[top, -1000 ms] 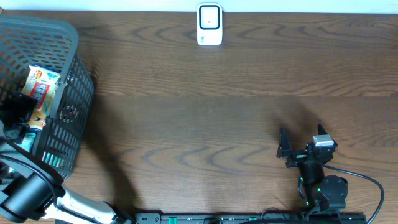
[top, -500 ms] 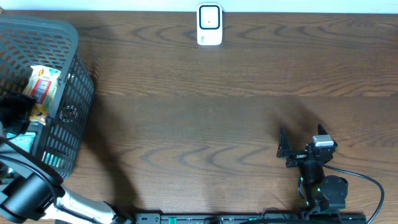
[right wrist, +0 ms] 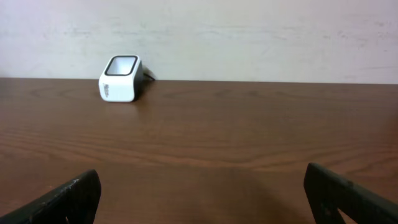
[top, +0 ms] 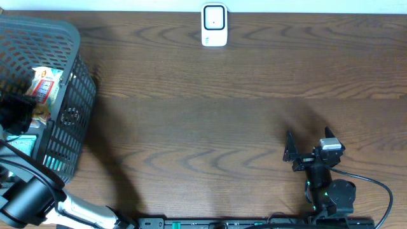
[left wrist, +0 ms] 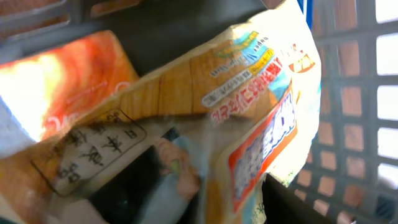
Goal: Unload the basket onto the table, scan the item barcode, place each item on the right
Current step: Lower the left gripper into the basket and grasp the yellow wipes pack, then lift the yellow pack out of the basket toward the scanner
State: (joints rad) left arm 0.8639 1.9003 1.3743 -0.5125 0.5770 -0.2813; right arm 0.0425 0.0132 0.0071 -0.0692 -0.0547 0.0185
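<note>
The item, a crinkled snack packet (top: 46, 86) printed in yellow, orange and white, lies in the dark mesh basket (top: 70, 121) at the table's left edge. My left gripper (top: 16, 111) reaches down into the basket. In the left wrist view the packet (left wrist: 249, 93) fills the space between my dark fingers (left wrist: 280, 208), which stand half closed at its sides (left wrist: 199, 199); a firm clamp cannot be made out. The white barcode scanner (top: 214, 25) stands at the far middle of the table. My right gripper (top: 310, 143) is held above the table at the front right, open and empty (right wrist: 199, 196), facing the scanner (right wrist: 120, 79).
A second orange packet (left wrist: 56, 81) and a teal pack (top: 22, 145) also lie in the basket. The basket's mesh wall (left wrist: 354, 124) rises close on the right of the left gripper. Brown wooden tabletop (top: 210, 127) stretches between basket, scanner and right arm.
The left gripper's fingers have drawn together round the snack packet, and the packet has shifted slightly toward the far side of the basket. The right arm has not moved.
</note>
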